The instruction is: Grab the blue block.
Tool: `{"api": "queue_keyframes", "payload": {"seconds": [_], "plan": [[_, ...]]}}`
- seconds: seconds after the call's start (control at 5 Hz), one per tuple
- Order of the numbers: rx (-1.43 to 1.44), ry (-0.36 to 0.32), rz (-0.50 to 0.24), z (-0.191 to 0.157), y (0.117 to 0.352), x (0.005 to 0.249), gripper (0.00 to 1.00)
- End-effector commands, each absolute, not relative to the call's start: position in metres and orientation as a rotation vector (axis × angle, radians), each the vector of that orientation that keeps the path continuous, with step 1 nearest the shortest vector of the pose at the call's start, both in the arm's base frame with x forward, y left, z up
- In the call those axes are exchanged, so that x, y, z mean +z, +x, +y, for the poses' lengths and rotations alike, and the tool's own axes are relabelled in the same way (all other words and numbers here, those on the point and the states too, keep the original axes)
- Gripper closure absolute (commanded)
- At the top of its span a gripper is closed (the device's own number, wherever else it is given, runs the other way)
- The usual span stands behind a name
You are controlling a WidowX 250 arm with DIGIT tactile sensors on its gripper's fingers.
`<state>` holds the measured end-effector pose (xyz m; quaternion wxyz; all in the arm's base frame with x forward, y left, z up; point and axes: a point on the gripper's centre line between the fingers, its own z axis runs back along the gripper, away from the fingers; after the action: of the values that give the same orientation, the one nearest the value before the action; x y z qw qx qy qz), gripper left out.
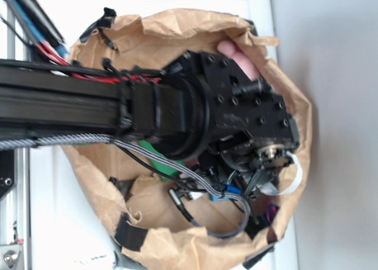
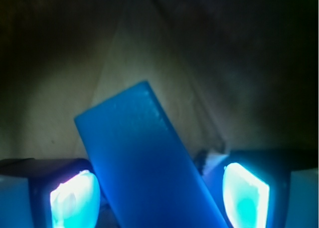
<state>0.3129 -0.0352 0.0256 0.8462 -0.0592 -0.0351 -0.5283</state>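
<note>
The flat rectangular solid-blue block (image 2: 144, 163) lies right between the black gripper (image 2: 159, 198) pads, long axis slanting up-left. Jaws spread open, gripping nothing yet

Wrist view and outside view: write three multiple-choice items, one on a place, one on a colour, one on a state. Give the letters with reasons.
1. In the wrist view, where is the blue block?
A. Between the two fingers of the claw
B. Far off to the left of both
C. Out of sight

2. What colour is the block showing under the arm in the outside view?
A. Yellow
B. Green
C. Orange

3. How do the fingers stand?
A. Pressed together
B. Apart, one on each side of the block
C. Out of view

Answers:
1 A: the block runs down between the lit fingers.
2 B: a green block peeks out inside the paper bag.
3 B: the fingers sit well apart, with a gap showing beside the block.
</note>
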Motion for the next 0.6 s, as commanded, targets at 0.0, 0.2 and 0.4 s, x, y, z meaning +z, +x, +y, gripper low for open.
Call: {"api": "queue_keyframes", "payload": {"seconds": [0.0,0.2,0.4], "plan": [[-1.114,-0.066,-0.093,-0.067,0.260,0.014,0.00],[-1.060,-0.072,-0.140,-0.070,0.240,0.023,1.00],[-1.015,-0.105,-0.162,-0.066,0.263,0.040,1.00]]}}
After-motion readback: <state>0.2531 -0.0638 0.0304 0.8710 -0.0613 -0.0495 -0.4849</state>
